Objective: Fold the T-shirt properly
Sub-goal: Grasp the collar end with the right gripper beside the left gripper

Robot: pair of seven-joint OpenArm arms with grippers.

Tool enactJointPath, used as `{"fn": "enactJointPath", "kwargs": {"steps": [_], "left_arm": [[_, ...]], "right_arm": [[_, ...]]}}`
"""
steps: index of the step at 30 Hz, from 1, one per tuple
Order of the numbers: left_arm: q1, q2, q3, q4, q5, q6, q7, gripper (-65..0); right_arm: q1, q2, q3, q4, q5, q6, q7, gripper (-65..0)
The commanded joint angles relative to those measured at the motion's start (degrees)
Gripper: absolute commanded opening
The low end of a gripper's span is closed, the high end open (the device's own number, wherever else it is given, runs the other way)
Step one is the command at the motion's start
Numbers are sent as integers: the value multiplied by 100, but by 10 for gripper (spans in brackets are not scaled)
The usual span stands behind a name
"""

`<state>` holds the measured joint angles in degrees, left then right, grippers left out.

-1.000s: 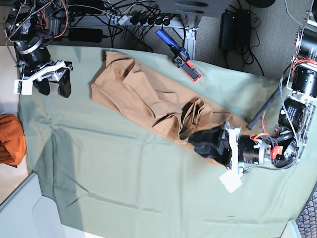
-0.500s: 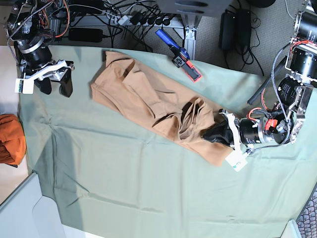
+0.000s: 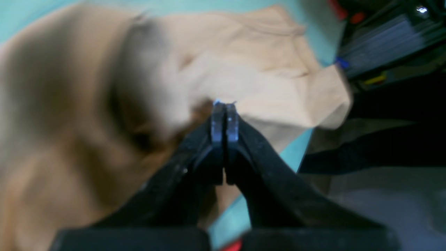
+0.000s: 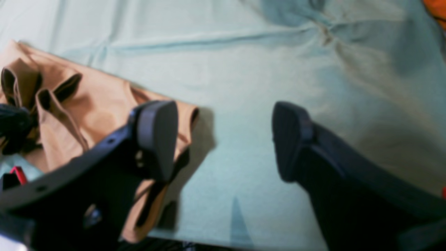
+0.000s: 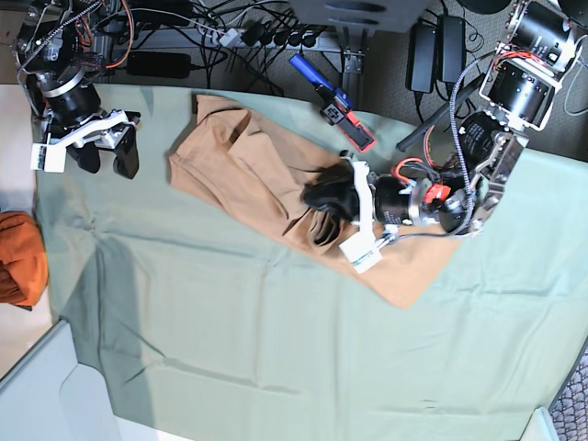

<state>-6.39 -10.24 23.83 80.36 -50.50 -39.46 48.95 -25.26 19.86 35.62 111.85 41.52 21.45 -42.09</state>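
You have a T-shirt (image 5: pixel 248 170) of soft matt peach cloth, creased and bunched into folds. The table (image 5: pixel 230 340) wears a pale green cloth, matt too, with shallow wrinkles. Your left pincer (image 3: pixel 223 120) is matt black plastic, with smooth grey pads (image 3: pixel 217 122) pressed flat together. Your right pincer (image 4: pixel 223 139) shows the same dull black plastic and smooth pads (image 4: pixel 156 132). At the table's edge, the bundle (image 5: pixel 18 257) is deeper orange cloth, rumpled. The blue tool (image 5: pixel 322 92) looks like glossy plastic.
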Motion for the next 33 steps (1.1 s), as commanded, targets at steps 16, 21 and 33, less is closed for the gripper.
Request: {"fn": "enactJointPath", "kwargs": {"steps": [16, 21, 33], "left_arm": [[-153, -330, -398, 874, -990, -54, 656, -650], [-153, -557, -398, 1021, -994, -54, 654, -650], [-155, -918, -404, 1169, -1016, -54, 658, -650]], "right_arm": [[-63, -1091, 42, -597, 345, 236, 0, -226], [-48, -1384, -249, -616, 337, 234, 4, -226], [446, -1718, -612, -1261, 136, 232, 111, -226]]}}
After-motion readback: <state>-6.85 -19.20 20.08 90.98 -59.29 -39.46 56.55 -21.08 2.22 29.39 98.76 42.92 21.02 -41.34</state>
